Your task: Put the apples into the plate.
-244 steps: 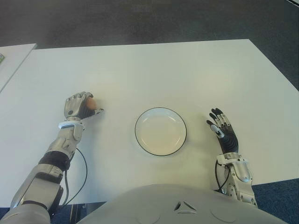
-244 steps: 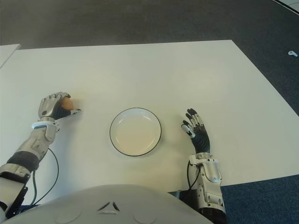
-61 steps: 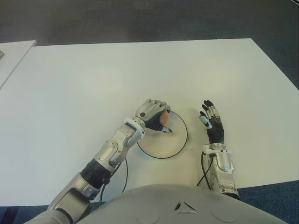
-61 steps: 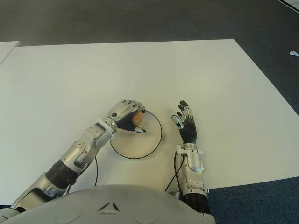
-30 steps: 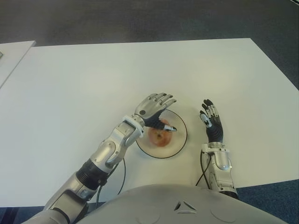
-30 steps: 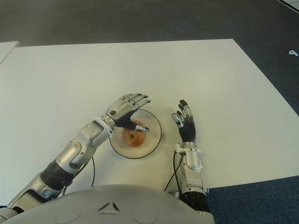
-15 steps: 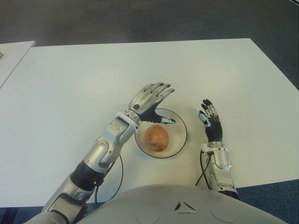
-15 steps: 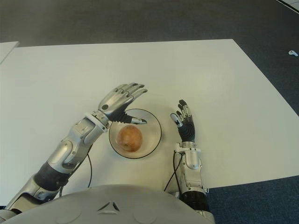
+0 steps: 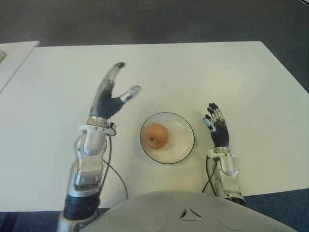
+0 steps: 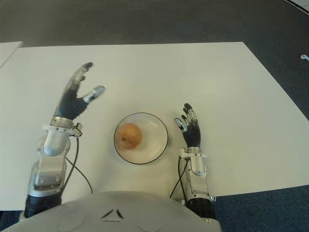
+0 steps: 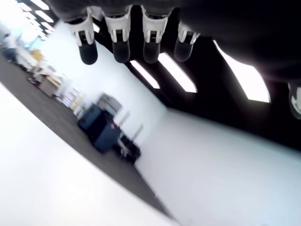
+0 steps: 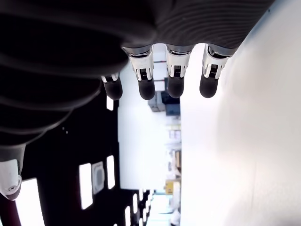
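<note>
- A single apple sits in the left half of a white plate with a dark rim, near the front edge of a broad white desk.
- The robot's left hand is raised above the desk to the left of the plate, well apart from it, palm turned toward the plate.
- Its fingers are stretched out and apart, the thumb splayed to the side, and they hold nothing; the left wrist view shows four dark fingertips extended in a row with only the room beyond them.
- A thin black cable loops from the left wrist down over the desk toward the robot's body.
- The right hand shows just to the right of the plate, close beside its rim but apart from it, palm turned toward the plate and pointing toward the far side of the desk.
- Its fingers are open and relaxed, empty; the right wrist view shows the fingertips straight and slightly spread.
- Dark carpet lies beyond the far edge of the desk, and the corner of a second white table shows at far left.
</note>
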You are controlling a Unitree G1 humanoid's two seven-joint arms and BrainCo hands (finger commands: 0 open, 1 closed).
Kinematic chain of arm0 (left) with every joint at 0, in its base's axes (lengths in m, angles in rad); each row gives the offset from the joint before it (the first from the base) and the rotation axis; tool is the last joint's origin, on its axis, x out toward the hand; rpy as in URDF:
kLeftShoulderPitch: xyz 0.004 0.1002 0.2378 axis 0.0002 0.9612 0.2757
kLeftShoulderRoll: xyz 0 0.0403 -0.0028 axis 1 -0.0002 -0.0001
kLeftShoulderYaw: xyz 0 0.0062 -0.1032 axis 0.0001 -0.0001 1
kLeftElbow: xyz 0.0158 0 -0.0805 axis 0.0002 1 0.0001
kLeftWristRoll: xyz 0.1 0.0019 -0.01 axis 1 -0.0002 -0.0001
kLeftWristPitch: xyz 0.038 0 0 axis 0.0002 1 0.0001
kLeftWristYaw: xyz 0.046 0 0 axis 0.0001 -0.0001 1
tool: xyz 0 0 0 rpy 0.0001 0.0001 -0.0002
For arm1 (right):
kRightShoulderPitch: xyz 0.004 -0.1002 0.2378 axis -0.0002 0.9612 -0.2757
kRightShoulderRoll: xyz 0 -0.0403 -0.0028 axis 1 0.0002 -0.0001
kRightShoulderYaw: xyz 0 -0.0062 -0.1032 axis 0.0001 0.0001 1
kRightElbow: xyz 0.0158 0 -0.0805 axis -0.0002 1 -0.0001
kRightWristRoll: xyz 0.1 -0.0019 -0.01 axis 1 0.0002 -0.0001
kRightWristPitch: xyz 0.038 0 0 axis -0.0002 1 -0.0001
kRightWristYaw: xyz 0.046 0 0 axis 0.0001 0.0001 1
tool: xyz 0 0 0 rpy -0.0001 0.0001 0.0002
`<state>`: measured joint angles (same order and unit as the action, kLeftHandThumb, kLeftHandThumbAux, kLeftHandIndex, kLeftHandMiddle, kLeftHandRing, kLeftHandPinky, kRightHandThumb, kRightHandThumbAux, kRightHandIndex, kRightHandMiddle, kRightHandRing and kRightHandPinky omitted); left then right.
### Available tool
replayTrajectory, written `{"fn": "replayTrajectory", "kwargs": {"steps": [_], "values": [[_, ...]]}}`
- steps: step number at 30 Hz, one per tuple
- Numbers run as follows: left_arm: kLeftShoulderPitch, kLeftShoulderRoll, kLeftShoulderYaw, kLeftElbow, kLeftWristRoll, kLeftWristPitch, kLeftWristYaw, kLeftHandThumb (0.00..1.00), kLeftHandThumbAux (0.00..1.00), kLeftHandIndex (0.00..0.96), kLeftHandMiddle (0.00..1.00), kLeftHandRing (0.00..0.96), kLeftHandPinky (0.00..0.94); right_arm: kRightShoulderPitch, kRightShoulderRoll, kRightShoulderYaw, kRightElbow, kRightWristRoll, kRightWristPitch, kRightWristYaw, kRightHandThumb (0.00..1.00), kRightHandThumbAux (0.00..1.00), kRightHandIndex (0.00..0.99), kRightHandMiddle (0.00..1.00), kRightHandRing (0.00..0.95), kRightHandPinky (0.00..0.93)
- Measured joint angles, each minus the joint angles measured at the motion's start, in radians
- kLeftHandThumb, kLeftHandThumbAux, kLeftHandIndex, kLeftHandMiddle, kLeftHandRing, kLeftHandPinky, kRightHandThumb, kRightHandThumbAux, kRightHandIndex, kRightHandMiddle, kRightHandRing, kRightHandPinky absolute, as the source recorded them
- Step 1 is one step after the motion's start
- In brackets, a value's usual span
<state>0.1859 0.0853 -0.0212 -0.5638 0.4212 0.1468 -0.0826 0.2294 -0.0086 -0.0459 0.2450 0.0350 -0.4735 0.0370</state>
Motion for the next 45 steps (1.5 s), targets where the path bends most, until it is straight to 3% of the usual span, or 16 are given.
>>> {"fn": "replayTrajectory", "kwargs": {"steps": [4,6,17,27,35,40,45], "values": [[0.073,-0.125,0.056,0.020,-0.173,-0.023,0.051,0.119,0.356,0.108,0.047,0.044,0.111,-0.003,0.004,0.002,0.001,0.007,0.000,0.009,0.180,0.489,0.000,0.000,0.000,0.007],[0.114,-0.151,0.074,0.040,-0.230,-0.050,0.071,0.115,0.371,0.127,0.058,0.052,0.114,-0.005,0.005,0.002,0.001,0.009,0.000,0.013,0.176,0.493,0.000,0.000,0.000,0.004],[0.259,-0.172,0.074,0.074,-0.292,-0.160,0.167,0.064,0.399,0.209,0.091,0.066,0.106,-0.010,-0.004,0.002,0.013,0.006,0.000,0.028,0.157,0.519,0.000,0.000,0.000,0.000],[0.349,-0.181,0.016,0.234,-0.284,-0.359,0.182,0.042,0.412,0.185,0.082,0.060,0.131,-0.013,-0.012,0.008,0.024,-0.001,-0.021,0.036,0.149,0.528,0.000,0.000,0.000,0.000],[0.367,-0.173,-0.008,0.417,-0.297,-0.498,0.181,0.049,0.421,0.154,0.088,0.074,0.135,-0.011,-0.014,0.011,0.019,0.007,-0.021,0.056,0.156,0.561,0.000,0.000,0.000,0.000],[0.381,-0.171,-0.015,0.479,-0.308,-0.542,0.179,0.055,0.410,0.162,0.088,0.071,0.121,0.000,-0.030,0.018,-0.003,0.032,0.009,0.103,0.166,0.592,0.000,0.000,0.000,0.000],[0.383,-0.160,-0.020,0.496,-0.310,-0.553,0.178,0.102,0.471,0.167,0.113,0.102,0.172,0.024,-0.040,0.025,-0.037,0.061,0.043,0.150,0.156,0.609,0.000,0.000,0.000,0.000]]}}
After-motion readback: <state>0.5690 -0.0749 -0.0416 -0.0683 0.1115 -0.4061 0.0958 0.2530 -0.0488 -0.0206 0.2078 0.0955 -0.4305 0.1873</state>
